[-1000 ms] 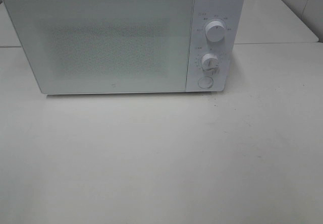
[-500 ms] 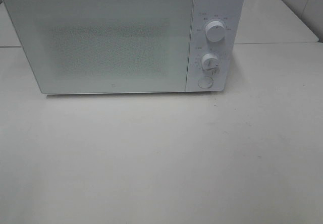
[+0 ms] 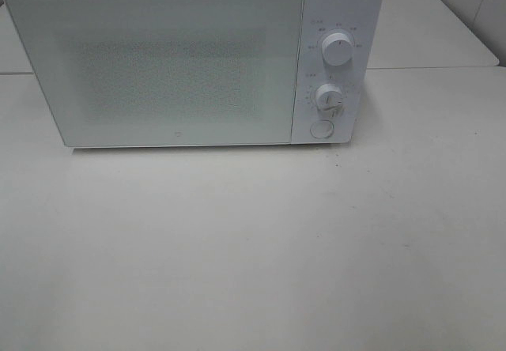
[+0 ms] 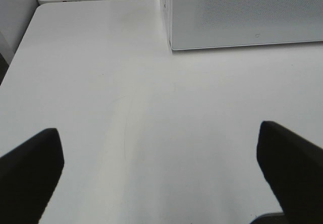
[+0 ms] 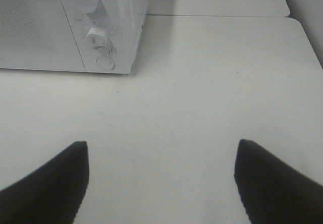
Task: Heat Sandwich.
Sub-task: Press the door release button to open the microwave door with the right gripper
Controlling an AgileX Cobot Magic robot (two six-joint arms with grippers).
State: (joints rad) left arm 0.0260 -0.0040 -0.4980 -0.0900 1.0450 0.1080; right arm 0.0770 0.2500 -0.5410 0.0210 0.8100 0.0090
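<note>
No sandwich shows in any view. A white microwave [image 3: 190, 62] stands at the back of the table with its door closed; two knobs and a round button [image 3: 321, 129] sit on its right panel. My left gripper [image 4: 159, 143] hovers open over bare tabletop, in front of the microwave's left corner [image 4: 174, 45]. My right gripper [image 5: 161, 158] is open too, empty, in front of the microwave's control panel [image 5: 98, 37]. Neither gripper appears in the exterior high view.
The white table [image 3: 253, 248] stretches in front of the microwave. A second white tabletop [image 3: 431, 27] adjoins behind, with a seam between them. A tiled wall shows at the far right corner.
</note>
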